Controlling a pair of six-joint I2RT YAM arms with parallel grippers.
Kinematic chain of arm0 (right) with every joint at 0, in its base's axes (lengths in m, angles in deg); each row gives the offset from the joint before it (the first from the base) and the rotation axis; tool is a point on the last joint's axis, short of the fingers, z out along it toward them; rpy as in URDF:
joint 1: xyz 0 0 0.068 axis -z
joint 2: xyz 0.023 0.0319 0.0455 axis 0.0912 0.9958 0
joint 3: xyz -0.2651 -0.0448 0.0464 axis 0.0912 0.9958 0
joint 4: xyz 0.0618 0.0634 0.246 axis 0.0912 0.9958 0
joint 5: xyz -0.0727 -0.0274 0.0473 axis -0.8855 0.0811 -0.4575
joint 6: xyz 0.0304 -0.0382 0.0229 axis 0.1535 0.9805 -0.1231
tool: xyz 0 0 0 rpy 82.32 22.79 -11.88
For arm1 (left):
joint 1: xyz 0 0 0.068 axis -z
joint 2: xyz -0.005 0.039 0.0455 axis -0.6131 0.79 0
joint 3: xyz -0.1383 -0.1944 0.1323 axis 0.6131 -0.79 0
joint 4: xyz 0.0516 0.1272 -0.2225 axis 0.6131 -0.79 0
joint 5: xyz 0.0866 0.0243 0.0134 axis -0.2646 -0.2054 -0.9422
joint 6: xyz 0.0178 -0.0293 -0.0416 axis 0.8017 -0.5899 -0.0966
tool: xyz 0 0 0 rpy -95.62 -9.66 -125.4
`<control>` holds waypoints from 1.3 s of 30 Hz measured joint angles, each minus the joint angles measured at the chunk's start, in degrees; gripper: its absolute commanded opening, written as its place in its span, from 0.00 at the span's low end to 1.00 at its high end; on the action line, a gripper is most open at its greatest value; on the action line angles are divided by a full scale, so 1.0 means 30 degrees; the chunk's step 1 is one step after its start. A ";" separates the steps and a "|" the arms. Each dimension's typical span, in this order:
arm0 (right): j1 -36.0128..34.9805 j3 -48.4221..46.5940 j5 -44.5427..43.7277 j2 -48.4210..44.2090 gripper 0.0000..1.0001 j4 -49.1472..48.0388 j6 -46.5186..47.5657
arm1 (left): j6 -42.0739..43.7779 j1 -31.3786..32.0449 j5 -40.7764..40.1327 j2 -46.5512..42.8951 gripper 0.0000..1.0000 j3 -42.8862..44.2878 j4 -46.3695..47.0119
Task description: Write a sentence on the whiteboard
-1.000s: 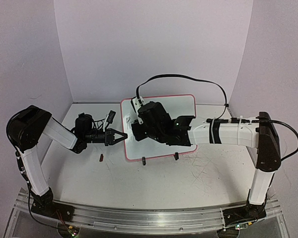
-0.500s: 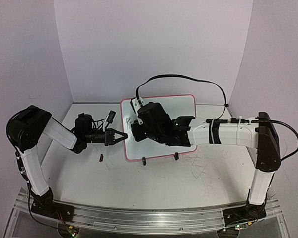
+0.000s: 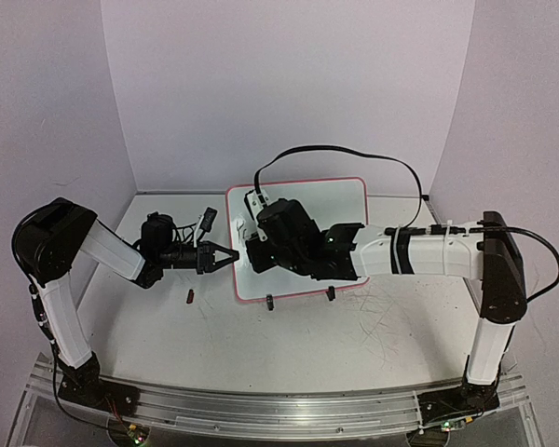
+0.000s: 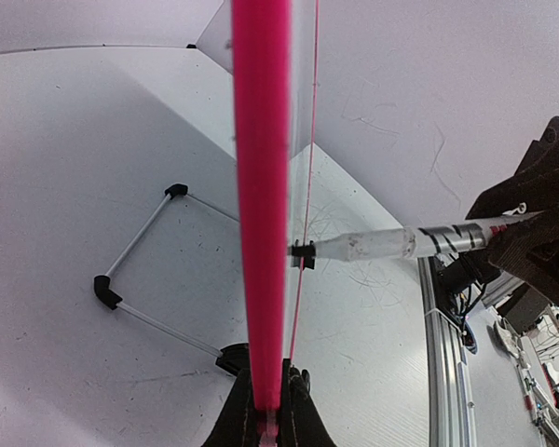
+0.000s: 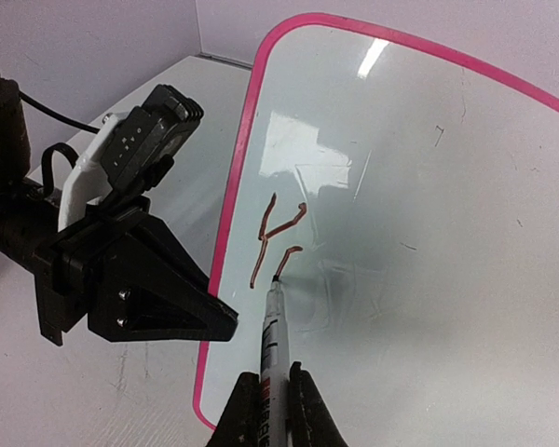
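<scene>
While your left end effector (image 4: pixel 265 414) clamps the whiteboard's (image 3: pixel 345 200) left rim, holding it upright on the counter (image 3: pixel 307 345), your right end effector (image 5: pixel 265 391), closed on the marker (image 5: pixel 273 331), rests its tip at the sentence's (image 5: pixel 278 226) first strokes; the blank board stretches toward the right arm.

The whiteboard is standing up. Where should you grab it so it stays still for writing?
Grab the whiteboard by its thin pink rim on the left edge, coming from the left. It stands upright on small feet, so that thin edge fits between fingers, and the front is left free for the marker. The left gripper is shut on it there.
</scene>
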 measured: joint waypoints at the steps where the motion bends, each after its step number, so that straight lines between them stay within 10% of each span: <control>1: -0.0008 0.0044 0.0000 -0.0014 0.00 -0.0007 -0.0008 | 0.0000 0.0000 0.0000 0.0000 0.00 0.0000 0.0000; 39: -0.0089 0.0156 -0.1097 -0.0175 0.00 0.0146 -0.0069 | -0.0007 0.0000 -0.0001 0.0000 0.00 0.0000 0.0000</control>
